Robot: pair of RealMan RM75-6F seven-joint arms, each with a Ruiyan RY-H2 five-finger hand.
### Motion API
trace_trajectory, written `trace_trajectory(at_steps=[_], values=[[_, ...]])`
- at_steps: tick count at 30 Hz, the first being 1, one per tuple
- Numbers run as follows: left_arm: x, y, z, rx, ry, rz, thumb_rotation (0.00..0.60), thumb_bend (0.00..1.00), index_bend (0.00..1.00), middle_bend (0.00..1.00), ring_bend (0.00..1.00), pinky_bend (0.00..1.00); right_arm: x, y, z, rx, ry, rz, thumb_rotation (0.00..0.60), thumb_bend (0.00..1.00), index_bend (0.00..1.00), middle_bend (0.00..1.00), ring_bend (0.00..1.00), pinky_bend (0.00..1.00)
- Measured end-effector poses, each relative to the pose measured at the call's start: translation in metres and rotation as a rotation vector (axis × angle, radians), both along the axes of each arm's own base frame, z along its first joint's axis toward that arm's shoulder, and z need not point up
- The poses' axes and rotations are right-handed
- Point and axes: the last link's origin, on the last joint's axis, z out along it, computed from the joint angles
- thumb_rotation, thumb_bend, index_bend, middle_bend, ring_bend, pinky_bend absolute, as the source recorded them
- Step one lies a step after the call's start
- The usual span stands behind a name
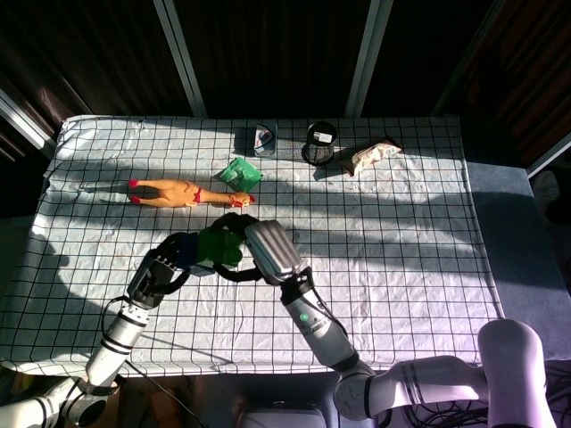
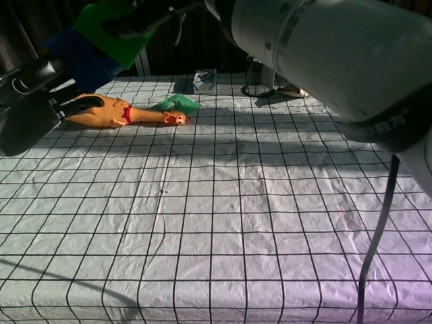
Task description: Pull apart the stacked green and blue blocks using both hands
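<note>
While raised, green block (image 2: 111, 30) (right robot hand (image 1: 259, 252)) abuts blue block (image 2: 77, 57).

Head overhead; chest low (both table (image 1: 419, 267)).

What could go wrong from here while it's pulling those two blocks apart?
The green block in the right robot hand and the blue block in the left robot hand are held in the air above the table; a slipping grip could drop one. A sudden release could swing the left robot hand toward the rubber chicken nearby.
</note>
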Motion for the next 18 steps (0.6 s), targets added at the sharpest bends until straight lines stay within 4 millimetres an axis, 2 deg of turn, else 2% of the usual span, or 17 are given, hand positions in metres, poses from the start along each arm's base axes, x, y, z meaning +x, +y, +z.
trace_trajectory(at_steps=[11, 18], values=[[-0.005, 0.000, 0.008, -0.016, -0.084, 0.009, 0.600, 0.65, 0.77, 0.86, 0.52, 0.52, -0.009, -0.009, 0.009, 0.026, -0.057, -0.048, 0.600, 0.34, 0.96, 0.71, 0.62, 0.65], [-0.013, 0.000, 0.017, 0.019, -0.070, 0.023, 0.600, 0.65, 0.77, 0.86, 0.52, 0.52, -0.015, -0.015, 0.016, 0.022, -0.078, -0.061, 0.600, 0.34, 0.96, 0.71, 0.62, 0.65]])
